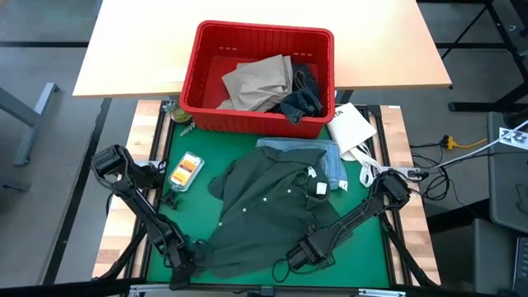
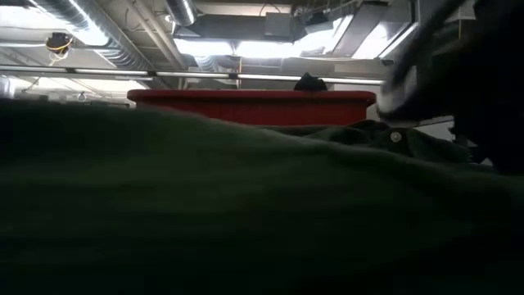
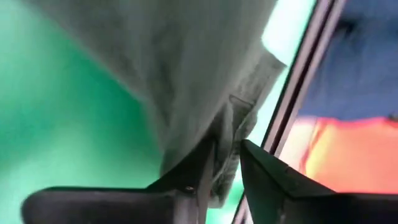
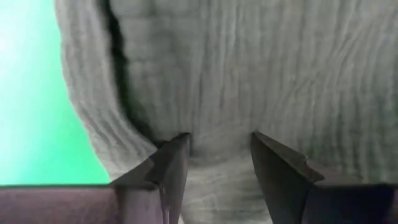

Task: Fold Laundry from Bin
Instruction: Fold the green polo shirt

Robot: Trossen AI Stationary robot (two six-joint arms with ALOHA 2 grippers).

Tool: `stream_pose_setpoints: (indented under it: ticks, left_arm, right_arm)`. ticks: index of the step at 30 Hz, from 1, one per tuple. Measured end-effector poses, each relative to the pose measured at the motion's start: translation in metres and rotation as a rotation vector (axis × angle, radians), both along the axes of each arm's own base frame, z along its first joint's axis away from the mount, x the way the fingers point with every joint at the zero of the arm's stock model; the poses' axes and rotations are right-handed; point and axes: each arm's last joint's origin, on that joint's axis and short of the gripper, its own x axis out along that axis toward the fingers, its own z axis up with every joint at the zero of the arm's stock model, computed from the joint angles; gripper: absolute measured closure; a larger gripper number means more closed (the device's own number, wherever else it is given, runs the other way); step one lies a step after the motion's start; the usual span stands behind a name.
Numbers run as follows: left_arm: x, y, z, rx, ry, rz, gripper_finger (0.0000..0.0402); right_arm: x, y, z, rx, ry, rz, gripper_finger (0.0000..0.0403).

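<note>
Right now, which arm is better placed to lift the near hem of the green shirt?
Probably the left. The left gripper already has the green shirt hem between its fingers at the near left corner. The right gripper sits open against the cloth, holding nothing yet.

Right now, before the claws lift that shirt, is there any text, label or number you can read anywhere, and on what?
None can be read.
Orange packet on the green mat: printing too small to read.
White tag on the dark green shirt: too small.
White packet beside the red bin: no text shows.
</note>
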Motion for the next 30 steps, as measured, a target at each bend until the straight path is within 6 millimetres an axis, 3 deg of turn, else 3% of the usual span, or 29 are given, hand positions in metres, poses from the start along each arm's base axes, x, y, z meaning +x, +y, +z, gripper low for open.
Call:
stream_pose_setpoints:
  ticks: [6,11,15,30]
  left_arm:
    - [-0.011,0.007,-0.003,0.01,0.221,-0.032,0.0365]
    - [-0.015,0.011,-0.004,0.032,0.29,-0.04,0.0395]
    - [-0.018,0.014,0.001,0.098,0.345,-0.029,0.0398]
    - [0.001,-0.006,0.044,0.165,0.193,-0.097,0.0401]
  right_arm:
    - [-0.001,0.0,-0.001,0.015,0.015,-0.003,0.0226]
    - [-0.001,0.001,-0.001,0.023,0.018,-0.005,0.0226]
    - [-0.001,0.001,-0.001,0.023,0.018,-0.004,0.0226]
    - [-0.001,0.001,-0.002,0.024,0.019,-0.005,0.0226]
